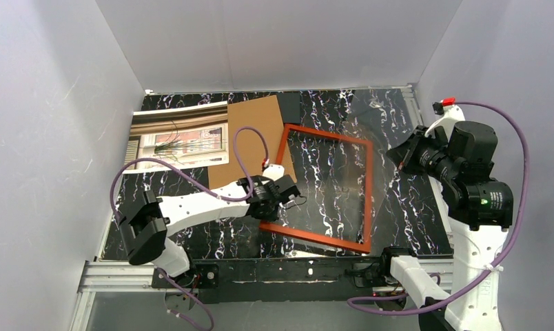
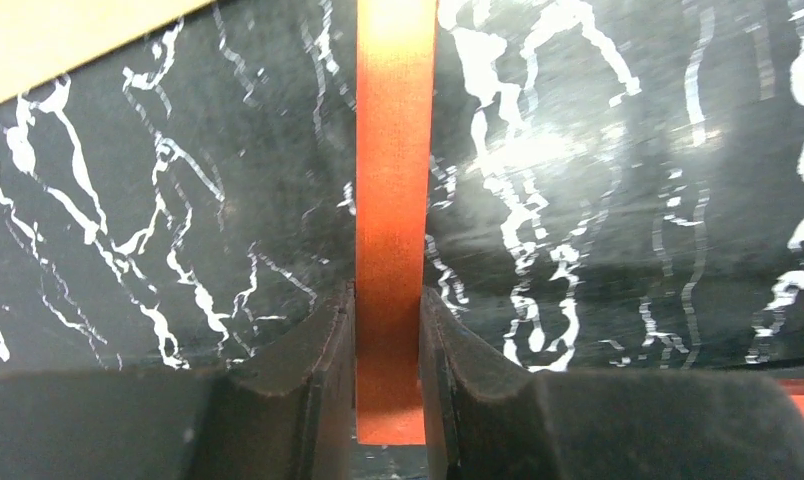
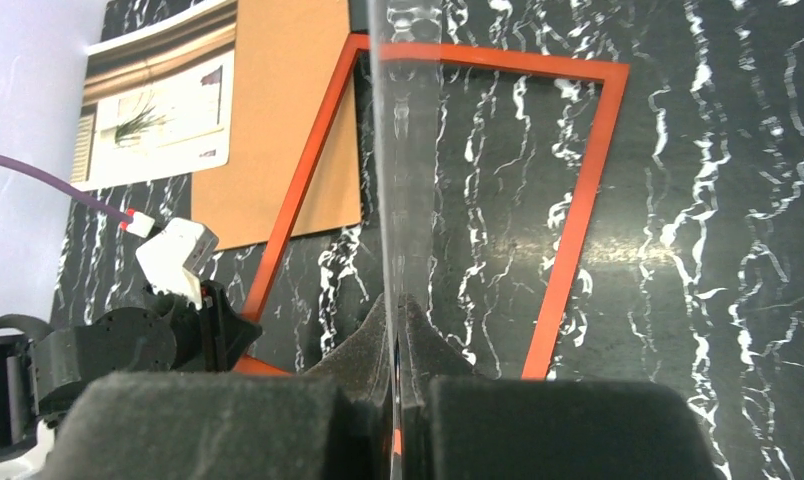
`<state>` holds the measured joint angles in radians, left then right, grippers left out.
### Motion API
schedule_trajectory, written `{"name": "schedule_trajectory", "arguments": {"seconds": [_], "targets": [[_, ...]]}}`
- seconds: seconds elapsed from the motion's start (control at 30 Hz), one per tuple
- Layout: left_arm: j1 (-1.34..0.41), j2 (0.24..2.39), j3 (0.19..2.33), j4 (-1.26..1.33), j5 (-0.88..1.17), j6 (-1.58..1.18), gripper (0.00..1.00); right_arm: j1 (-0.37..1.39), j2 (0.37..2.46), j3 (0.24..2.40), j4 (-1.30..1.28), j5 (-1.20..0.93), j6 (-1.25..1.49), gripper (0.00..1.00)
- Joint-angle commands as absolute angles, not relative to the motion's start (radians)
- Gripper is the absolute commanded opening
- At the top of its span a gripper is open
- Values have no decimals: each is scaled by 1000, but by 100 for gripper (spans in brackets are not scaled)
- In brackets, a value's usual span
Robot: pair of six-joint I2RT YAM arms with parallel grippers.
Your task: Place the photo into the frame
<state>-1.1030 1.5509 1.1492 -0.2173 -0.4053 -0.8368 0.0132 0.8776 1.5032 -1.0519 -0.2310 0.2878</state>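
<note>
The frame, a thin orange-red border, lies on the black marble table in the middle. My left gripper is shut on its left rail; the left wrist view shows the rail pinched between the fingers. The photo, a window with a plant, lies face up at the far left, apart from the frame; it also shows in the right wrist view. My right gripper is shut on a clear transparent sheet, held on edge above the frame.
A plain brown cardboard board lies between the photo and the frame, its corner under the frame's left rail; it shows in the right wrist view and the left wrist view. White walls close in on three sides.
</note>
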Motion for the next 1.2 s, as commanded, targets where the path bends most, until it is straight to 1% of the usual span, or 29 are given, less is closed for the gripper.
{"name": "schedule_trajectory", "arguments": {"seconds": [0.0,0.17,0.37,0.4,0.43,0.47,0.53,0.57,0.6,0.73,0.77,0.87,1.03,1.17], "targets": [[-1099,1455,1022,-326,-463,-950,0,12,857,1453,-933,-363,290,1],[-1102,1408,894,-319,-429,-1034,0,11,855,1389,-910,-397,288,1],[-1104,1390,874,-345,-461,-1018,0,12,856,1353,-897,-401,287,1],[-1104,1391,881,-351,-463,-1006,7,12,856,1352,-898,-402,285,1],[-1104,1395,886,-356,-460,-992,27,11,855,1351,-899,-402,283,1],[-1104,1397,892,-363,-459,-986,38,11,855,1351,-901,-400,280,1],[-1104,1396,896,-372,-462,-977,69,11,854,1350,-907,-395,274,1],[-1105,1393,898,-382,-470,-975,77,11,854,1349,-910,-391,272,1],[-1104,1388,901,-390,-475,-966,81,11,853,1349,-912,-385,270,1],[-1102,1371,919,-401,-494,-881,93,12,849,1353,-922,-358,267,1],[-1096,1367,920,-396,-488,-866,95,11,847,1353,-922,-354,268,1],[-1035,1351,900,-344,-384,-818,94,11,849,1350,-923,-357,271,1],[-910,1368,873,-240,-161,-736,91,11,853,1321,-918,-371,277,1],[-851,1446,892,-233,-83,-701,85,12,857,1305,-913,-388,282,1]]}}
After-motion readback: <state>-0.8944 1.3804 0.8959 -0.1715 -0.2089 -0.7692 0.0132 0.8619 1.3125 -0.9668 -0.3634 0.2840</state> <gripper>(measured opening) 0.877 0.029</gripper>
